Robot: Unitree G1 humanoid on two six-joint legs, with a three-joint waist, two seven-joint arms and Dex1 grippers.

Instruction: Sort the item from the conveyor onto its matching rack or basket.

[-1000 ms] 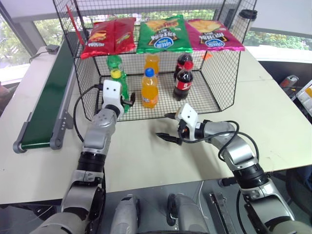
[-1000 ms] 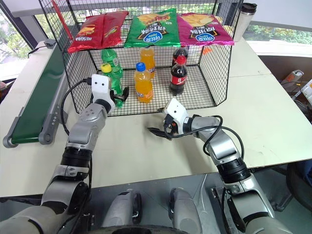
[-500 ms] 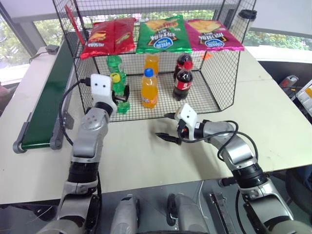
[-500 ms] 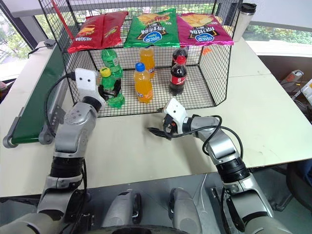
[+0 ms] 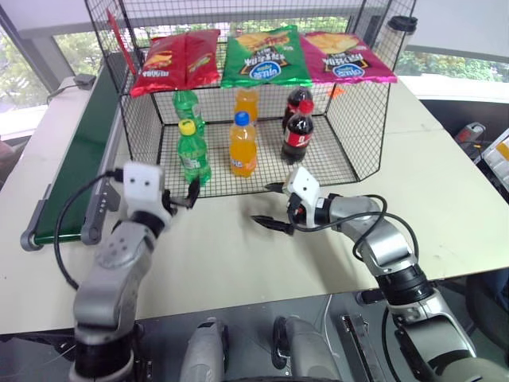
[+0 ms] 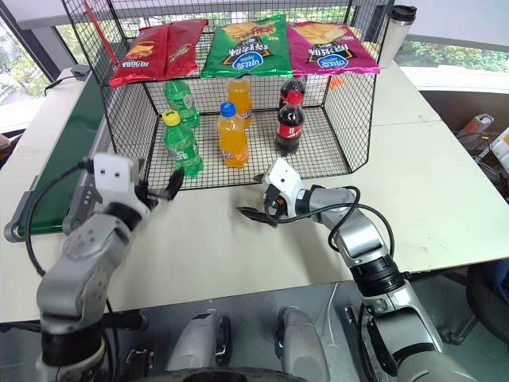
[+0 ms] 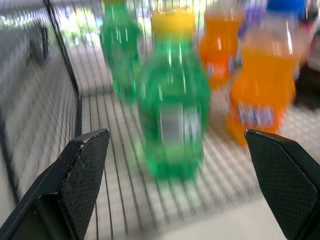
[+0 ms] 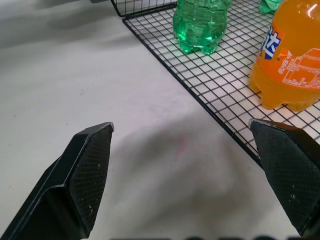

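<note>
Since a second ago my left gripper (image 5: 181, 196) has let go of the green bottle with the yellow cap (image 5: 192, 151) and pulled back out of the wire cage (image 5: 359, 119); its fingers are spread wide with nothing between them, and it now hangs over the white table (image 5: 445, 199) just in front of the cage's open side. That bottle stands upright on the cage's grid floor, near the front edge on the left side, free of both grippers. Behind it stands a green bottle with a yellow cap (image 5: 186, 104); to its right is an orange bottle with a blue cap (image 5: 242, 146), with a second orange bottle (image 5: 247, 102) behind that, and two dark cola bottles (image 5: 299, 130) further right. From the left wrist I see the yellow-capped bottle straight ahead between the two fingertips, apart from both. My right gripper (image 5: 269, 208) has kept its place over the table in front of the cage, fingers wide apart and holding nothing. Three crisp bags (image 5: 266, 56) lie on the sloped upper shelf. Left of the cage runs the conveyor (image 5: 75, 163), with nothing on the belt that I can see.
</note>
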